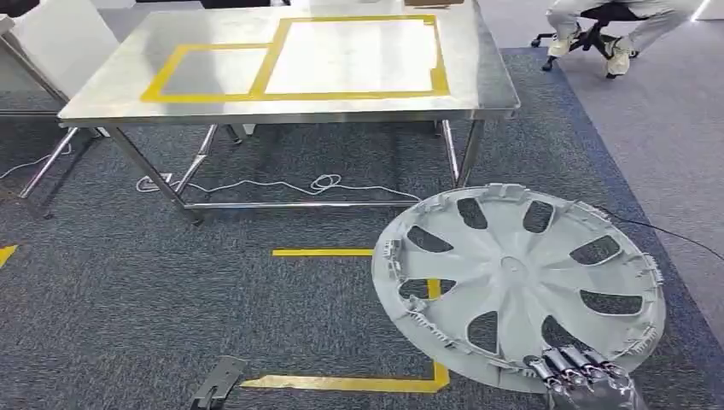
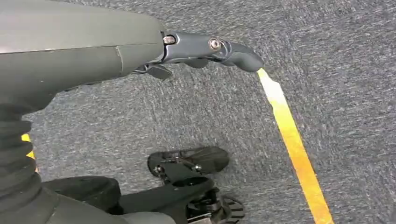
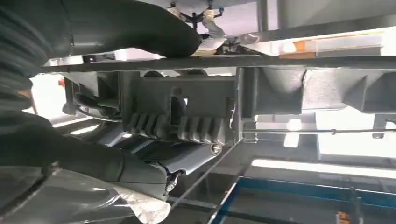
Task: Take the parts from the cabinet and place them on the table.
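Steel counter (image 1: 102, 98) on thin metal legs, shiny top. Yellow tape (image 1: 273, 55) marks two adjoining rectangles on the top, a smaller one on the left and a larger one on the right. Under it, a leg crossbar and a white cable (image 1: 290, 185) looped on the floor. Floor (image 1: 128, 290) is dark grey carpet with yellow tape lines (image 1: 341, 383) forming a corner near the robot, and a short yellow piece at the left edge. Lighter grey carpet on the far right.
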Controlling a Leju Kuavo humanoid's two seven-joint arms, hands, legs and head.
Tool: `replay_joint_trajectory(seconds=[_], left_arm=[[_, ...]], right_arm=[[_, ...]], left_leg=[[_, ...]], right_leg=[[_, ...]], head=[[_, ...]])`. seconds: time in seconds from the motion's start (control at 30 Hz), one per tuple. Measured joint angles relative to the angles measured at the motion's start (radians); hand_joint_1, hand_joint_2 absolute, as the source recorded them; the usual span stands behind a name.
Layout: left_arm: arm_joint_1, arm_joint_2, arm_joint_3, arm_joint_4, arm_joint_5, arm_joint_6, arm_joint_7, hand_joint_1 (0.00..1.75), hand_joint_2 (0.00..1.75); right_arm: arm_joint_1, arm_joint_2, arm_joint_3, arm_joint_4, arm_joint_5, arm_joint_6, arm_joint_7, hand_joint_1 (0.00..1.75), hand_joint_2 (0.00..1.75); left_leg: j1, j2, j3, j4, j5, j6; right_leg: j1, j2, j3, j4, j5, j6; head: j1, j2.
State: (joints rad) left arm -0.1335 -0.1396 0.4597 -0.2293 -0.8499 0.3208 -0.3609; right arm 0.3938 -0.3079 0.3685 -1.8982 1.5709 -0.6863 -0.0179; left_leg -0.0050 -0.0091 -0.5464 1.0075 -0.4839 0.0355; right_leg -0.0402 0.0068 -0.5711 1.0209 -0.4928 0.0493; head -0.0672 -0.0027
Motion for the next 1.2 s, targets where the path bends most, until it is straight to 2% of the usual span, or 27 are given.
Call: replay_joint_trajectory(seconds=[0.07,0.17,0.27,0.4,1.03,1.2], left_arm=[[0.000,0.000,0.000,0.000,0.000,0.000,0.000,0.00,1.75],[0.000,0.000,0.000,0.000,0.000,0.000,0.000,0.00,1.75],[0.000,-0.002,0.000,0.000,0.000,0.000,0.000,0.00,1.75],[0.000,-0.002,0.000,0.000,0.000,0.000,0.000,0.00,1.75],[0.000,-0.002,0.002,0.000,0.002,-0.003,-0.005,0.00,1.75],[0.001,0.000,0.005,0.000,0.005,-0.013,-0.017,0.00,1.75]], right_arm=[[-0.003,0.000,0.000,0.000,0.000,0.000,0.000,1.43,1.75],[-0.004,0.000,0.000,0.000,0.000,0.000,0.000,1.43,1.75],[-0.005,0.000,0.000,0.000,0.000,0.000,0.000,1.43,1.75],[-0.005,0.000,0.000,0.000,0.000,0.000,0.000,1.43,1.75],[-0.010,0.000,0.005,0.000,0.000,0.000,0.008,1.43,1.75],[-0.011,0.000,0.005,0.000,0.000,0.000,0.014,1.43,1.75]], left_leg=[[0.002,0.000,0.002,-0.002,0.001,0.000],[0.004,0.000,0.001,-0.003,0.001,-0.003],[0.007,0.000,0.001,-0.005,0.000,-0.029],[0.006,0.000,-0.001,-0.004,-0.001,-0.036],[0.000,0.000,-0.006,0.007,-0.004,-0.032],[-0.002,0.000,-0.011,0.015,-0.010,-0.022]], right_leg=[[0.004,0.000,0.000,0.001,-0.002,-0.008],[0.008,-0.001,0.000,0.001,-0.003,-0.011],[0.009,-0.001,0.000,0.002,-0.005,-0.014],[0.009,-0.003,0.001,0.002,-0.005,-0.013],[0.003,-0.003,0.002,-0.001,0.000,-0.007],[-0.001,-0.004,0.002,-0.003,0.001,-0.001]], head=[[0.000,0.000],[0.000,0.000],[0.001,0.000],[0.001,0.000],[0.001,0.000],[0.000,0.000]])
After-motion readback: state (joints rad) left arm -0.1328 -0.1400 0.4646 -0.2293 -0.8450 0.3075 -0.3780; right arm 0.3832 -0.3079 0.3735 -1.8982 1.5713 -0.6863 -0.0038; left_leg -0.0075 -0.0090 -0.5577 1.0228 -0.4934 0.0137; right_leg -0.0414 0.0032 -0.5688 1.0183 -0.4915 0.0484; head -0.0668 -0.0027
